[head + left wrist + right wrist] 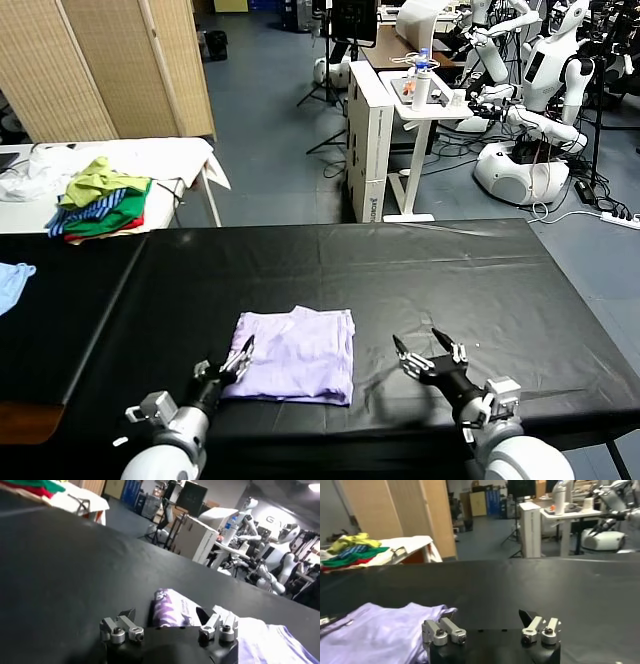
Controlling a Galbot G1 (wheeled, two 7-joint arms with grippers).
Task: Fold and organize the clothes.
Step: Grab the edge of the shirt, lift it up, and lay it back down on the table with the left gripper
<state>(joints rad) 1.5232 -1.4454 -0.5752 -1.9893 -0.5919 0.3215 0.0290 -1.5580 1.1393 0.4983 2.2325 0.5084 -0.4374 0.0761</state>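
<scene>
There is one pale purple T-shirt [298, 354], folded, on one black table [420, 270], and one robot gripper on each side of it, so two grippers: the left gripper [236, 362] and the right gripper [432, 350]. On one white table [150, 160] farther back sits one pile of clothes [100, 200] with green, yellow, blue and red in it, and one light blue cloth [12, 282] lies at the left edge. At the back there is one white bottle with a blue cap [422, 78] on one small white stand [440, 105], and one tan folding screen [110, 60].
</scene>
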